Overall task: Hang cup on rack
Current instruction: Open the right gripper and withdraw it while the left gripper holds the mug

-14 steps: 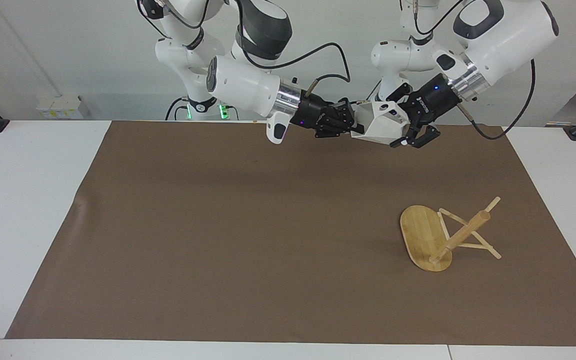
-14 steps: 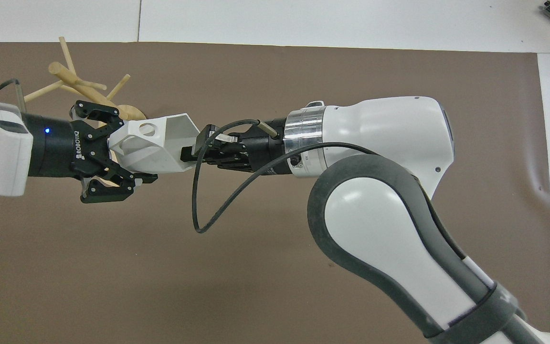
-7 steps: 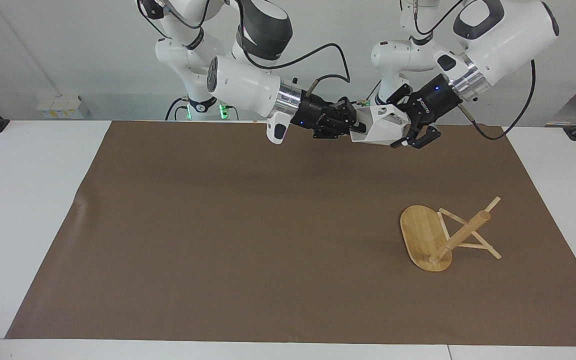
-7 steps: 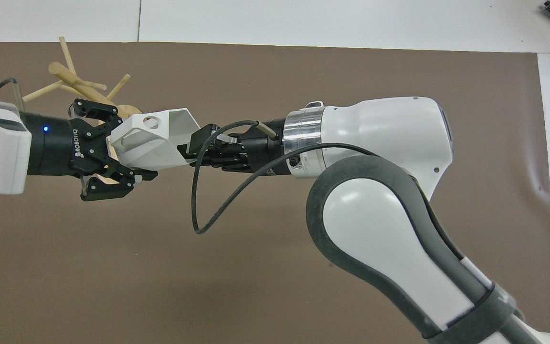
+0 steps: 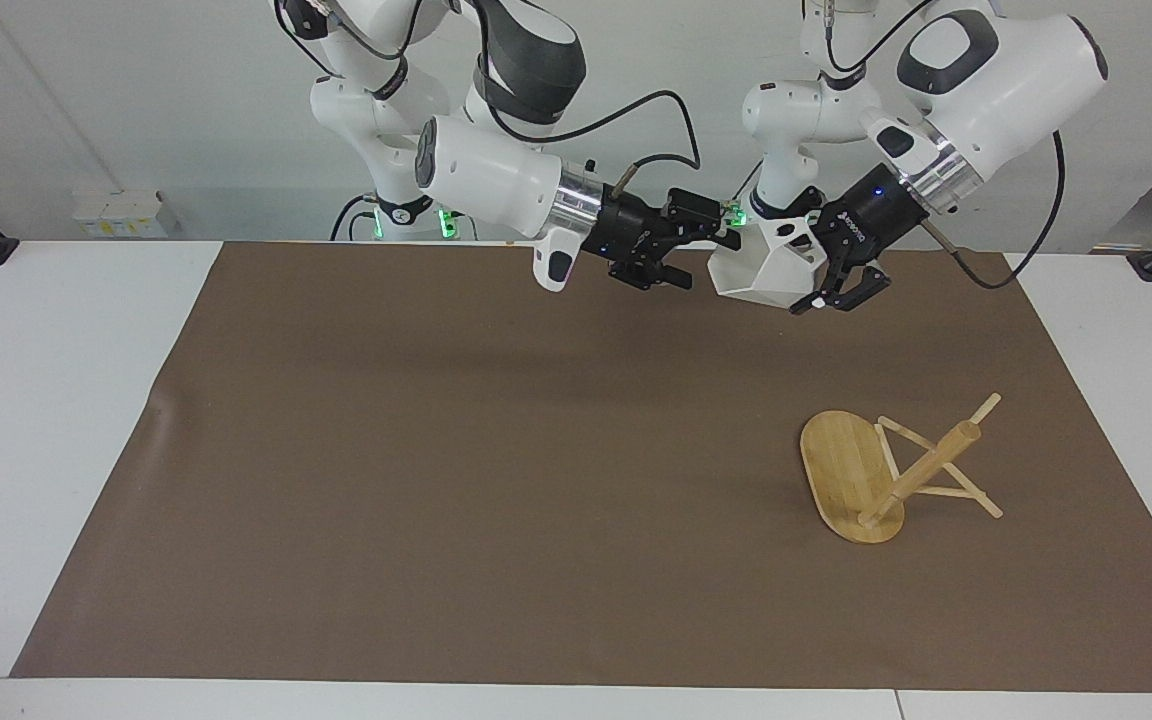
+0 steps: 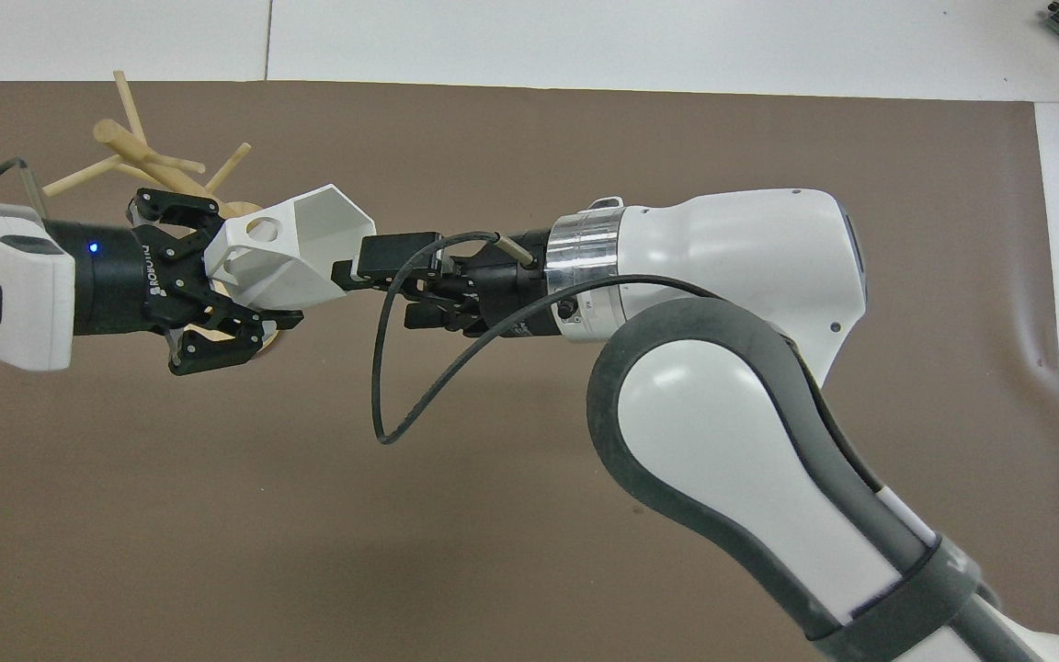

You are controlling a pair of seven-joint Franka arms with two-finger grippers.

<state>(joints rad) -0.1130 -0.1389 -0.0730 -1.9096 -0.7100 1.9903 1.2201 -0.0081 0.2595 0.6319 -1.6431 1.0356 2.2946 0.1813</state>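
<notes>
Facing view shows my right gripper (image 5: 701, 250) has just spread and let go; my left gripper (image 5: 824, 272) alone pinches the cup (image 5: 766, 265), aloft over the mat, well apart from the toppled rack (image 5: 886, 470).

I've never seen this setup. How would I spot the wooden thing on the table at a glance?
Start with the big brown mat that covers most of the white table. On it, toward the left arm's end, lies the rack, a pale bamboo mug tree tipped over so that its oval base stands on edge and its post slants. It is the only wooden thing here; the white cup is up in the air in the left gripper.
</notes>
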